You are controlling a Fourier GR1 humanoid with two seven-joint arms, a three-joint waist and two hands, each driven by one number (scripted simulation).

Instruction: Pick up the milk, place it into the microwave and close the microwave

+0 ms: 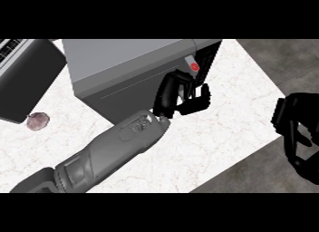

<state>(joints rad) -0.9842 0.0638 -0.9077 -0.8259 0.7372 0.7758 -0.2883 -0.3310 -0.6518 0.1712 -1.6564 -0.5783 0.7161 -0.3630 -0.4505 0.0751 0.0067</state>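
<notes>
Black left hand (181, 96), fingers curled against the microwave (128, 68); milk hidden; right hand (306, 136) curled, half cut off.

Single head view, looking steeply down from above the counter (222, 131), close in, microwave (128, 68) at upper centre, left forearm (102, 154) entering from the lower edge, right hand (306, 136) at the right edge, floor (289, 59) beyond.

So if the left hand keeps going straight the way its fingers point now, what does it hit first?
Most likely the grey box-shaped microwave. The black left hand points up the view at its front face, near the red round button. It may already be touching; depth is unclear.
</notes>
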